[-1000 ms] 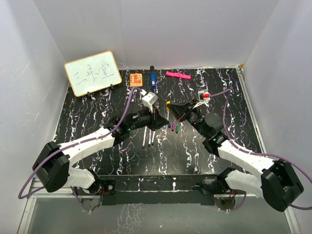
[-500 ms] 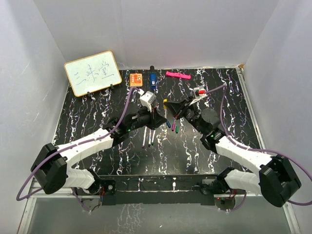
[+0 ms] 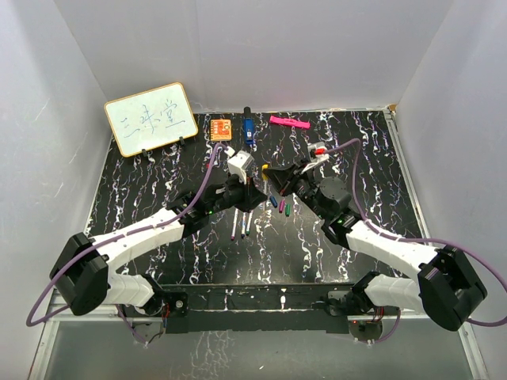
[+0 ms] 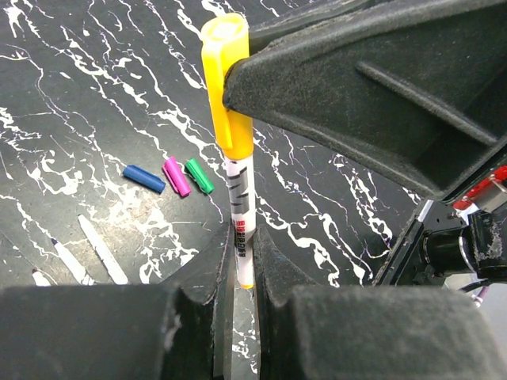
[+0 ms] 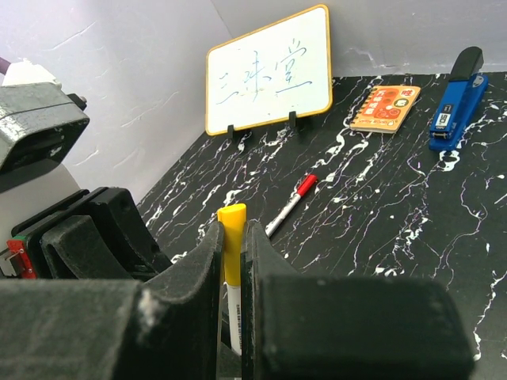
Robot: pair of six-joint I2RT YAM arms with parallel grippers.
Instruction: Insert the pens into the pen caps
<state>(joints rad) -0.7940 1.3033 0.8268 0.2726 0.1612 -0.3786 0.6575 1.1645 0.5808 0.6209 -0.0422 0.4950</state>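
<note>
My left gripper (image 4: 240, 237) is shut on the lower end of a white pen (image 4: 241, 207), held upright above the table. A yellow pen cap (image 4: 226, 79) covers the pen's upper end, and my right gripper (image 5: 232, 229) is shut on that cap (image 5: 231, 241). In the top view the two grippers (image 3: 255, 192) (image 3: 268, 174) meet at mid-table. Blue (image 4: 144, 178), purple (image 4: 176, 176) and green (image 4: 200, 176) caps lie side by side on the table. Three uncapped pens (image 3: 235, 226) (image 3: 247, 222) lie under the left arm. A red-capped pen (image 5: 290, 205) lies further left.
A small whiteboard (image 3: 150, 119) stands at the back left. An orange spiral notebook (image 3: 221, 128), a blue stapler (image 3: 248, 131) and a pink marker (image 3: 288, 122) lie along the back edge. White walls enclose the black marbled table (image 3: 158, 182).
My right gripper has carried the yellow cap slightly leftward along with the left gripper. The two grippers still stand close together around the one pen.
</note>
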